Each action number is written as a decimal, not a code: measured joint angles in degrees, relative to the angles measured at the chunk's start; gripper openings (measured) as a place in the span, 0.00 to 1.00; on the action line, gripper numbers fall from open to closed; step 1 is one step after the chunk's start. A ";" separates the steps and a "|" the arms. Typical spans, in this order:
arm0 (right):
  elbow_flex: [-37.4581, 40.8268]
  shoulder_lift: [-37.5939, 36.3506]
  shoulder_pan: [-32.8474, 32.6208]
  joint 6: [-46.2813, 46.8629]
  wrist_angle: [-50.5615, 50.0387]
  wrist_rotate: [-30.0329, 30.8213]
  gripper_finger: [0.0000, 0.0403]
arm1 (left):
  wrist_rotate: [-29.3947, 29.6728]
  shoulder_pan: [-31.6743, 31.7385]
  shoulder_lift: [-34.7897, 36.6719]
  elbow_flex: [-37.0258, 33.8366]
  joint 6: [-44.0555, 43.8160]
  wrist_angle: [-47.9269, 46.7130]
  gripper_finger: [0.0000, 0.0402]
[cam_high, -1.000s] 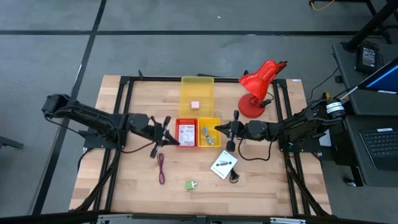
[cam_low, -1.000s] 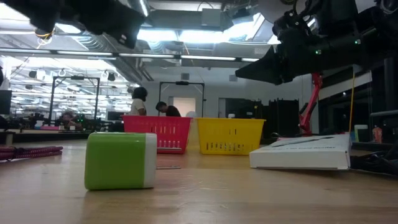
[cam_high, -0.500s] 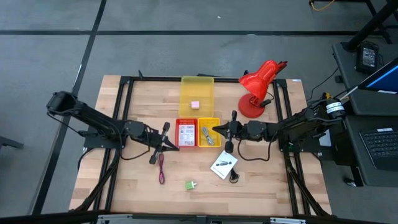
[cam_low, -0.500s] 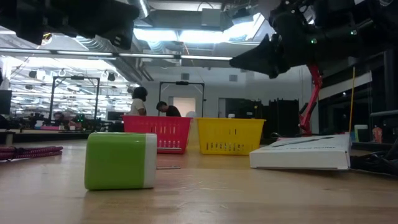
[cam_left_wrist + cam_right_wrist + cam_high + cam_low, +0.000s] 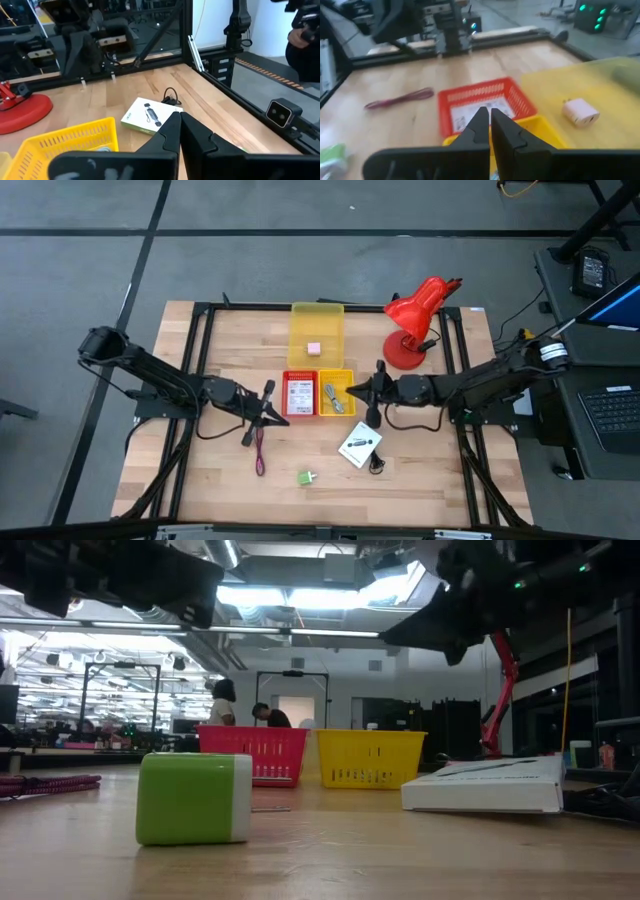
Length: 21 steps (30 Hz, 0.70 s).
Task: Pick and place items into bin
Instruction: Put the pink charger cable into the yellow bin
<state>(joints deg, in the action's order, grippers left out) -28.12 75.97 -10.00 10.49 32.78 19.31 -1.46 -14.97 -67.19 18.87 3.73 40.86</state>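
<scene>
I've got both grippers pinched shut and empty, left gripper [image 5: 275, 414] at 7 o'clock of the red basket [image 5: 300, 395], right gripper [image 5: 352, 390] at 3 o'clock of the yellow basket [image 5: 336, 396].

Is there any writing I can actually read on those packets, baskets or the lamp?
None legible.
White packet on the table: printing and a picture, too small to read.
Packet in the red basket: print blurred.
Yellow baskets, red lamp: no lettering seen.
</scene>
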 joint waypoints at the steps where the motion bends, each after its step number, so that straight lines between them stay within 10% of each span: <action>1: 0.00 -0.70 -0.69 0.05 -1.02 0.00 0.00 | -0.02 0.01 -0.25 0.00 0.00 0.03 0.01; 21: -3.29 -3.02 -10.28 2.97 -14.09 3.39 0.00 | 0.13 0.01 -1.33 0.00 0.02 -2.54 0.01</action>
<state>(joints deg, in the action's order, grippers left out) -31.41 72.95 -20.28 13.46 18.70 22.70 -1.33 -14.96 -68.51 18.87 3.75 38.32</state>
